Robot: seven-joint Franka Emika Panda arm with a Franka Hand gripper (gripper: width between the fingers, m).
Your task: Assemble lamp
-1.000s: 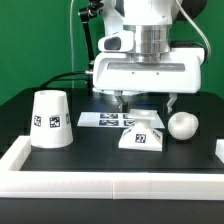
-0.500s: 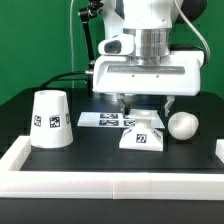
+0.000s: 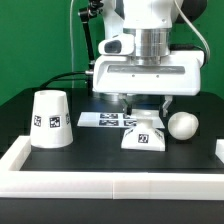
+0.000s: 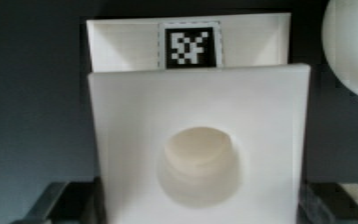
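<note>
The white lamp base [image 3: 146,137] sits on the black table, its tag facing front. My gripper [image 3: 146,104] is low over it, with one finger on each side of the block. In the wrist view the base [image 4: 201,110] fills the picture. Its round socket [image 4: 206,163] faces up, and the dark fingers [image 4: 64,200] are closing toward both of its side walls. The ball-shaped bulb [image 3: 182,124] lies just to the base's right in the exterior view. The cone shade [image 3: 49,120] stands at the left, well apart.
The marker board [image 3: 104,119] lies flat behind the base. A raised white rim [image 3: 110,183] borders the table at the front and sides. A green wall stands behind the arm.
The fingers have drawn inward toward the base. The base has shifted slightly toward the exterior view's right. The shade and bulb have not moved.
</note>
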